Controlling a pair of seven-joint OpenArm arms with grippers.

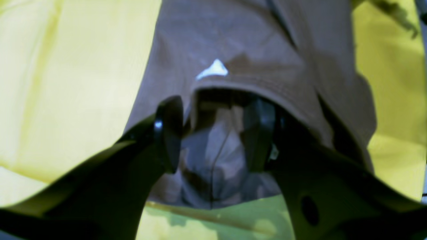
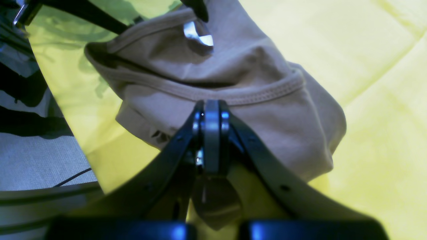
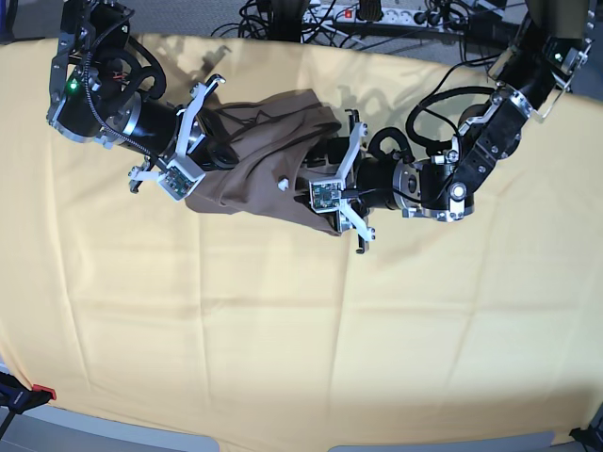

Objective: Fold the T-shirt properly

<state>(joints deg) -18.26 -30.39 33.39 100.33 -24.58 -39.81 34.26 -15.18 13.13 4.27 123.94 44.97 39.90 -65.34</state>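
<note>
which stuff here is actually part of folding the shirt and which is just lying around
Part of the job:
- plain taupe-brown short-sleeved T-shirt, bunched between the arms
- right claw, shut on the shirt's fabric
- left claw, jaws apart astride a fold

Just lying about:
- large yellow cloth covering the table
- black cables and white power strip behind the far edge

The base view looks down from overhead; both wrist views sit close, seemingly sharing the T-shirt (image 3: 254, 155).

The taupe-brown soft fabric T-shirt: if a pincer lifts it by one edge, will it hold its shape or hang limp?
The taupe-brown soft fabric T-shirt would probably hang limp, since it already lies bunched in folds. It likely drags rather than slides freely on the yellow cloth.
</note>
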